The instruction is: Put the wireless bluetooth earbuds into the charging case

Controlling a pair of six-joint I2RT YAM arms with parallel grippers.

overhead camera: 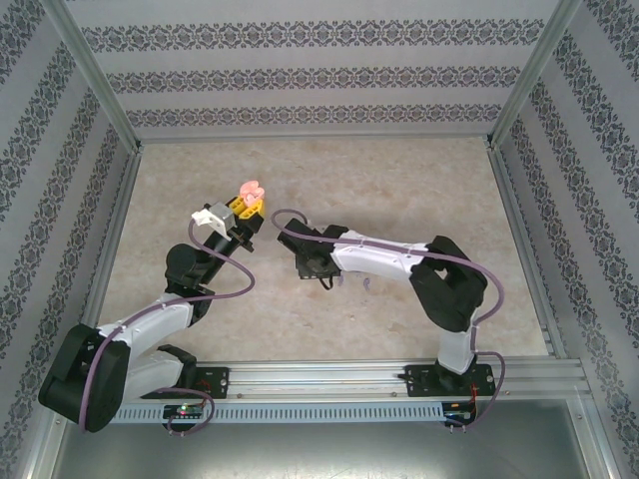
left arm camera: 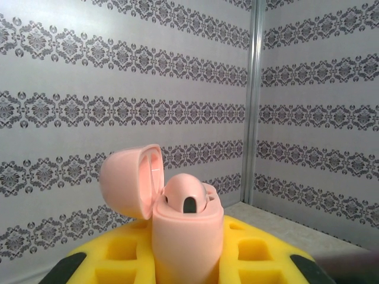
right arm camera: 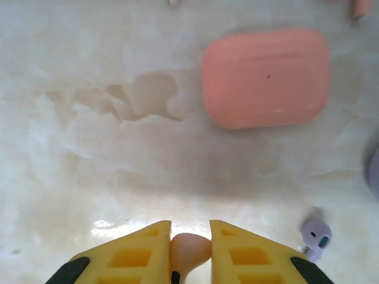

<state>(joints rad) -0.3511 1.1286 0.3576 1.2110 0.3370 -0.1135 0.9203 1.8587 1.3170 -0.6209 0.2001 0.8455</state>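
On the pale table [overhead camera: 399, 190], between papered walls, both arms reach in from the near edge. The left arm [overhead camera: 130, 339] bends toward the middle, a little left of centre, and the left gripper [overhead camera: 247, 206] points upward there. Its yellow fingers [left arm camera: 127, 239] are clamped on the sides of the open case [left arm camera: 188, 236], which stands upright with its lid tipped over to the left. A pink dome [left arm camera: 189, 195] with a dark slot sits in the case's mouth; whether it is a bud I cannot tell.

The right arm [overhead camera: 399, 261] stretches from the right toward the table's centre, and the right gripper [overhead camera: 312, 271] is turned down at the surface. Its jaws are partly open, with a pink bud [right arm camera: 190, 248] between the yellow tips.

A closed case [right arm camera: 265, 77], also pink, lies flat on the table beyond those tips and to their right. A purple bud [right arm camera: 314, 236] lies on the surface just beside the right-hand finger, apart from the closed case.
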